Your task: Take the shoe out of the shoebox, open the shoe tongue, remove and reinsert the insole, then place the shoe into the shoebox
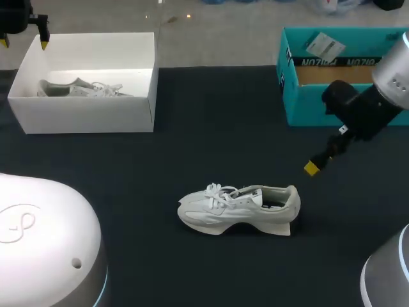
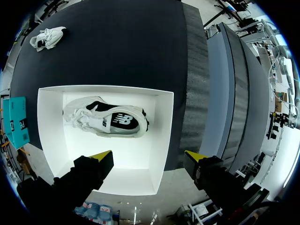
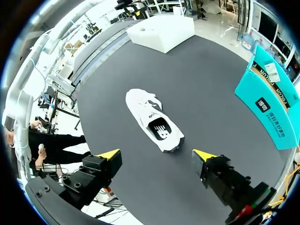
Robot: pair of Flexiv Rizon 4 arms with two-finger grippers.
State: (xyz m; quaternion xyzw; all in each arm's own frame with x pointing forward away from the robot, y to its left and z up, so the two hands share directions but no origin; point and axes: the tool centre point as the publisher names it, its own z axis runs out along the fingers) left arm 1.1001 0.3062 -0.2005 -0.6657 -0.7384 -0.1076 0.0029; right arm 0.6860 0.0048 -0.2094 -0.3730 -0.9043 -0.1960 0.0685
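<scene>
Head view: shoe upright on black table.

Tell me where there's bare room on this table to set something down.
Bare mat lies between the white shoebox and the teal box, and in front of the shoe toward the near edge. Crowded: right of the shoe, where the right gripper hangs.

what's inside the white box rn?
One white shoe, standing upright on the floor of the box; nothing else visible. Whatever is under the shoe is covered.
</scene>
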